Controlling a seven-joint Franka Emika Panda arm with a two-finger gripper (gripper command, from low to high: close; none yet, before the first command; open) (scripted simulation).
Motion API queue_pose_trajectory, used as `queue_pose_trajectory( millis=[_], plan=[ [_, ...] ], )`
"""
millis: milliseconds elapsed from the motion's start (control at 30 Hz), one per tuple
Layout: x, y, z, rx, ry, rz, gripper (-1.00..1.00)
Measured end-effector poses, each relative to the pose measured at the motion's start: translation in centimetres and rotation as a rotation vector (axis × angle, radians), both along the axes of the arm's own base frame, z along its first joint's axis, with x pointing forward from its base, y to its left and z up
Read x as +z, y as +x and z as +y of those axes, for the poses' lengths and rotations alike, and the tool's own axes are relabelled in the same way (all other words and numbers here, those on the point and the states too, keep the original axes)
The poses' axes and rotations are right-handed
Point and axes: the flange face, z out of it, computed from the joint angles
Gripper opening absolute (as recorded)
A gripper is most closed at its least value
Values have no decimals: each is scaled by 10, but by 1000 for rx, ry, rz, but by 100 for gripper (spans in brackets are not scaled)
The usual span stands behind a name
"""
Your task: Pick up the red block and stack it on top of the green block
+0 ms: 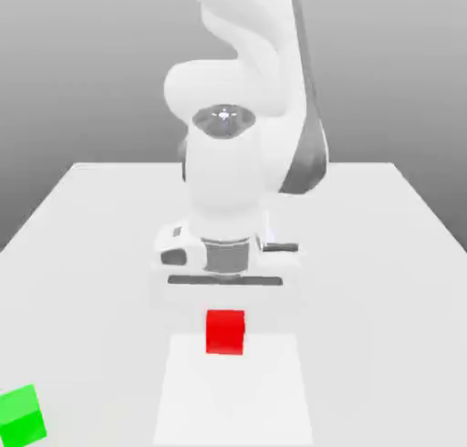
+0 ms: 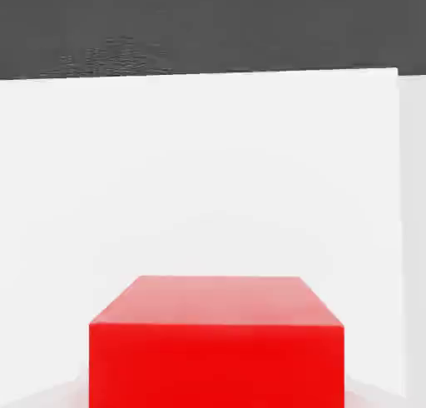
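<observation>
Green block, one, sits at seven o'clock by the table's near edge on the exterior view's left. Red block, one, lies at six o'clock below the arm, open tabletop to either side. Bent low, the gripper is closed on the red block.

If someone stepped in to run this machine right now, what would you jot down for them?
Gripper: jaws shut on the red block, low over the white table.
Green block: on the table, near the corner at the exterior view's left, apart from the red one, nothing on it.
Done: red block gripped.
Left: lift it, carry it to the green block, set it on top, let go.
</observation>
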Motion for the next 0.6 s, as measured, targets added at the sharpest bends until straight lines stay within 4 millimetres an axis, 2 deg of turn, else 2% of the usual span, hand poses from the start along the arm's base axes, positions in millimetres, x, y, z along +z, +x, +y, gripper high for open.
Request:
queue_pose_trajectory(
  millis=[167, 333, 400, 467, 500, 600],
  plan=[
    [12, 35, -84, -200, 1, 1, -100],
    [24, 48, -184, -411, -1, -2, -100],
    [8, 49, -201, -443, -3, -3, -100],
    [-20, 49, -206, -452, -3, -3, -100],
    [-31, 49, -206, -454, -4, -3, 100],
    [-31, 49, -206, -454, -4, -3, 100]
  ],
)
